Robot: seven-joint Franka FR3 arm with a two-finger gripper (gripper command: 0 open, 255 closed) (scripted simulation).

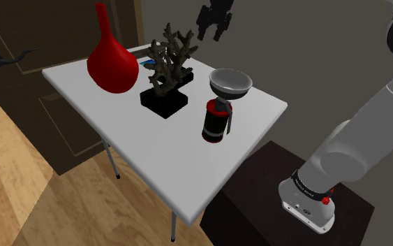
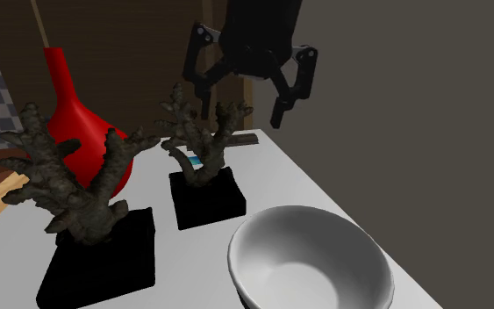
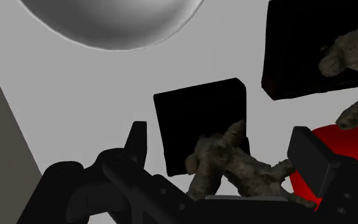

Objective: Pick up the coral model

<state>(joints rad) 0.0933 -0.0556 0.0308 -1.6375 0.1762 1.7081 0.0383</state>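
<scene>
My pincer (image 2: pixel 242 105) spread wide, hovering above coral model (image 2: pixel 203 145), touching nothing. Coral stands on black base (image 2: pixel 205 197) on white surface (image 1: pixel 153 147), just beside red vase (image 2: pixel 74 114); second coral model (image 2: pixel 69 180) near.

Risks: branches irregular, so my fingers (image 3: pixel 311 153) may snag tips or pinch thin branch and tip piece on its base. Drift could knock vase or land me on wrong coral. Grey bowl (image 2: pixel 306 272) close too.

Hard to read: shoulder view overlaps both corals. Wrist view hides lower branches behind my fingers. Small blue item (image 2: pixel 196 161) behind coral, can't identify.

Wrist cam: bowl (image 3: pixel 110 22) cut off by frame edge; red vase (image 3: pixel 355 140) mostly hid behind pincer (image 3: pixel 220 133).
</scene>
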